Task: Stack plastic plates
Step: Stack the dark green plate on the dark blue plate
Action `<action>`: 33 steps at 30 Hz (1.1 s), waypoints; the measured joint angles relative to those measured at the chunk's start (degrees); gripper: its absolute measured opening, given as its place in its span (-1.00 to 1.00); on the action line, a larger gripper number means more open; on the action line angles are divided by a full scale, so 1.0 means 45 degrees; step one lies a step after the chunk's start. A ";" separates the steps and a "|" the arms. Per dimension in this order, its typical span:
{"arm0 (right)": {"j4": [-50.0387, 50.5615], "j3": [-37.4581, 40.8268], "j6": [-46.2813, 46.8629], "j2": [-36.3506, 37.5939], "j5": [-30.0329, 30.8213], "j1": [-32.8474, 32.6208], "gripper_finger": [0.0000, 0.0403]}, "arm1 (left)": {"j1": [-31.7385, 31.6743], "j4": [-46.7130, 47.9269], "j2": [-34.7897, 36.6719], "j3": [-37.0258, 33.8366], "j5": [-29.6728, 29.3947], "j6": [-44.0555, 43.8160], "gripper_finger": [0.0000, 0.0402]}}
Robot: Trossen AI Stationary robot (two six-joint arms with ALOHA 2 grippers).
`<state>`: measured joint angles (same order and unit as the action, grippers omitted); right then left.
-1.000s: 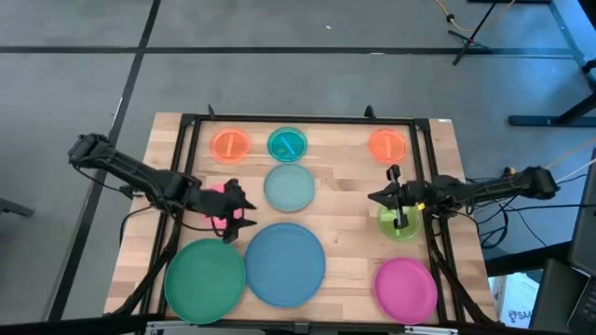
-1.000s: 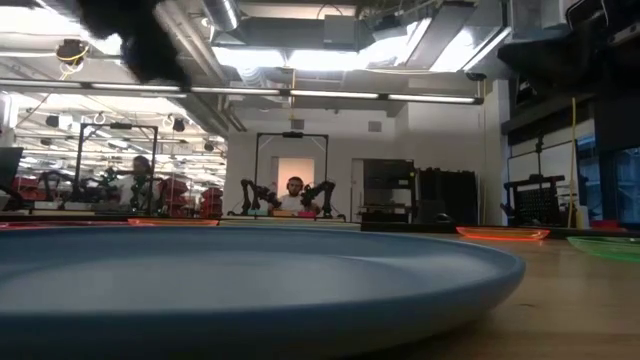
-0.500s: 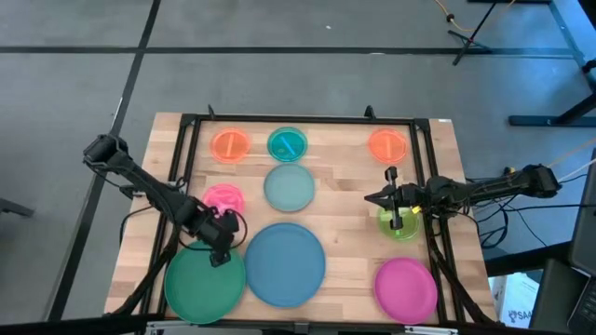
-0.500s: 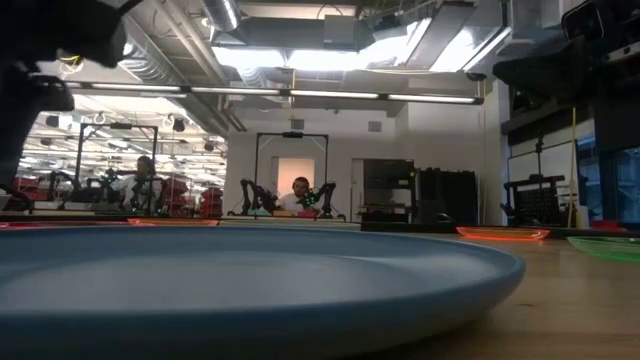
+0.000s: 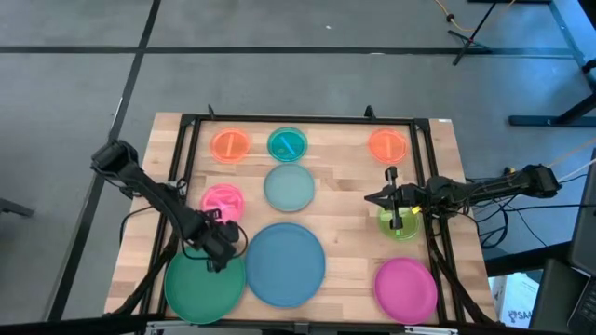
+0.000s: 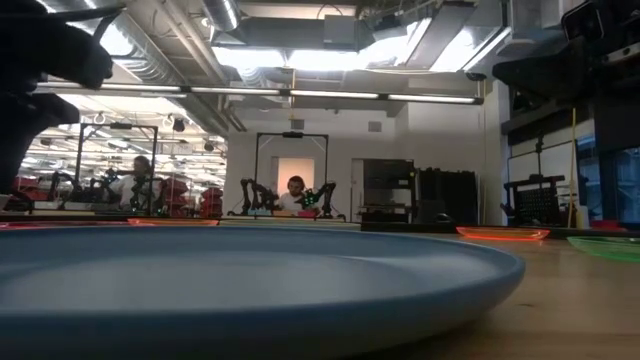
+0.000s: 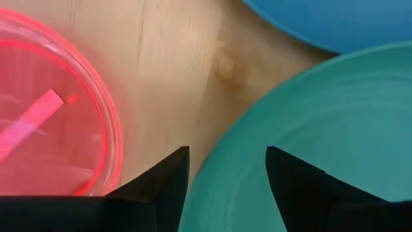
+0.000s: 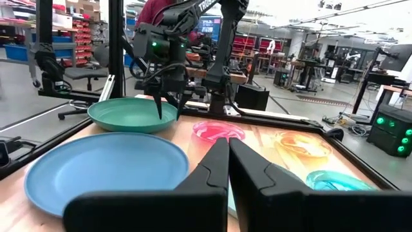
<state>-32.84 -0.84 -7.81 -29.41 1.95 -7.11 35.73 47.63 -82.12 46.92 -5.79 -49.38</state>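
1. Left gripper (image 5: 222, 251) — poised over the far rim of the green plate (image 5: 203, 282), where that plate, the blue plate (image 5: 285, 263) and the small pink plate (image 5: 223, 199) nearly meet. In the left wrist view its fingers (image 7: 293, 180) stand apart, straddling the green rim (image 7: 257, 148), with nothing between them; whether they touch the plate cannot be told.

2. Governing relation — the green rim runs across the gap between the fingers, so one finger is over the plate and the other over bare table (image 7: 174, 77) on the pink-plate side (image 7: 51, 122). A straight descent and closure would probably pinch the rim.

3. Nearest arm — the left arm is plainly nearer the green, blue and pink plates; all three lie on its half of the table.

4. Right gripper (image 5: 396, 212) — waits above the lime plate (image 5: 399, 223), fingers (image 8: 212, 164) pressed together and empty.

5. Remaining plates — two orange (image 5: 230, 145) (image 5: 387, 145), small teal (image 5: 287, 143), pale teal (image 5: 289, 187) and magenta (image 5: 406, 288) lie singly; nothing is stacked yet.
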 joint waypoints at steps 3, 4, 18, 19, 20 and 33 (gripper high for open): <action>0.0022 0.0000 0.0003 0.0005 -0.0004 0.0000 -0.97 | -0.0021 -0.0008 -0.0322 0.0000 -0.0068 -0.0018 -0.01; 0.0083 0.0000 0.0005 0.0005 -0.0004 0.0000 -0.97 | -0.0071 -0.0013 -0.0422 0.0000 -0.0026 -0.0069 -0.01; 0.0360 0.0000 0.0000 0.0005 0.0112 0.0000 -0.97 | -0.0787 -0.0024 -0.0851 -0.0038 0.1562 0.0069 -0.42; 0.0308 0.0000 0.0000 0.0005 0.0236 0.0000 -0.97 | -0.0781 -0.0032 -0.0851 -0.0091 0.1595 0.0090 -0.48; 0.0296 0.0000 0.0001 0.0005 0.0327 0.0000 -0.97 | -0.0778 -0.0034 -0.0851 -0.0163 0.1674 0.0110 -0.54; 0.0413 0.0000 0.0005 0.0005 0.0671 0.0000 -0.97 | -0.0773 -0.0101 -0.0549 -0.0234 0.2657 0.1078 -0.96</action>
<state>-30.98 -0.84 -7.79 -29.39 4.97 -7.11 32.25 47.17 -84.59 45.86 6.16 -44.53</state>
